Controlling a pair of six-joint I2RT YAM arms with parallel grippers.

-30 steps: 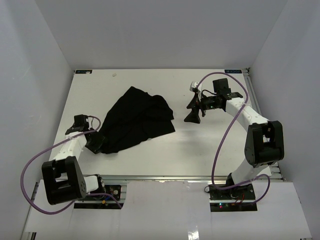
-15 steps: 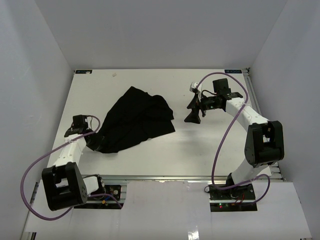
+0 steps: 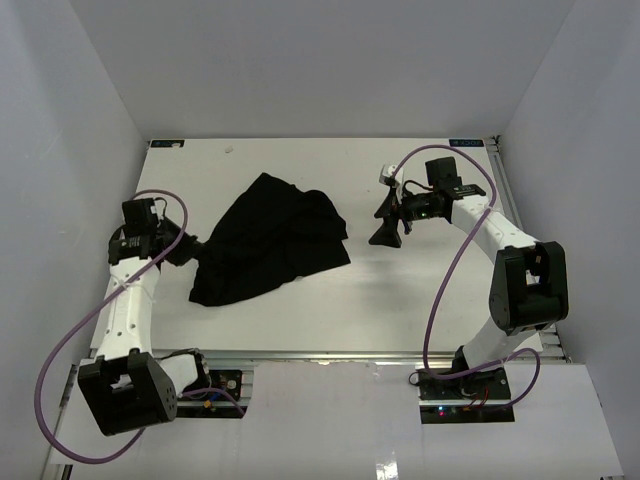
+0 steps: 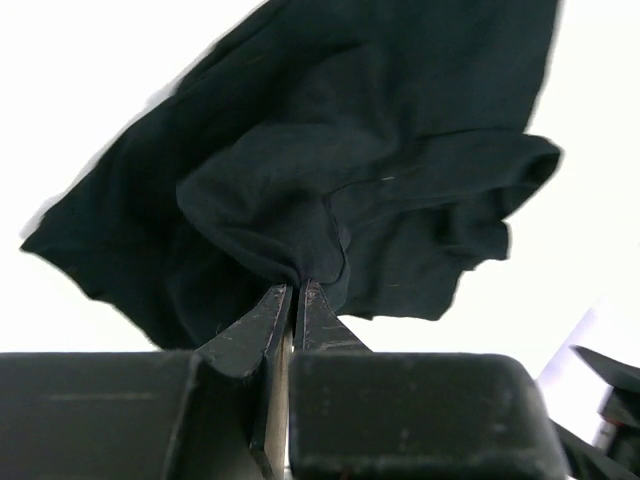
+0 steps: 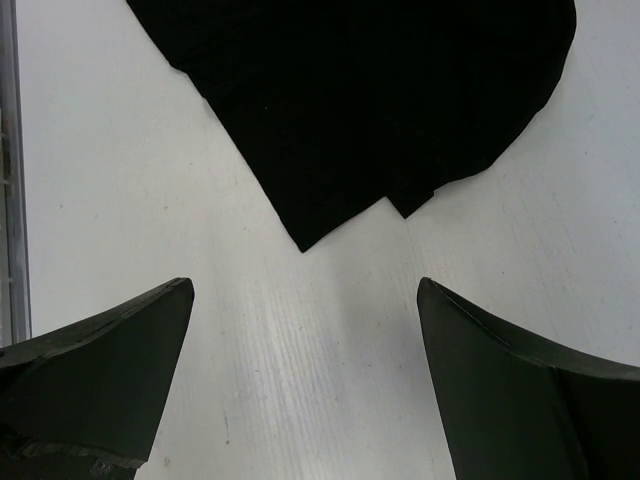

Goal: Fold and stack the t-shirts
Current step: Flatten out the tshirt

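Left gripper [image 3: 186, 250]: at the left side of the white table [image 3: 400, 300], jaws closed tight on a bunched fold of the black t-shirt [image 3: 275, 238]. In the left wrist view the cloth is gathered into a knot of creases right at the jaw tips and spreads out beyond them. Left arm's purple cable [image 3: 62, 340]: loops from wrist to base along the table's left edge. Black t-shirt, one item, plain, matte: lies rumpled and unfolded, left of the table's middle, its left edge drawn toward the left gripper and its broad part fanned out toward the table's middle. Right gripper [image 3: 384, 222]: right of the t-shirt and apart from it, jaws spread wide, nothing between them. In the right wrist view, bare table lies between the two fingers, and a pointed edge of the shirt lies ahead of them, not touching.
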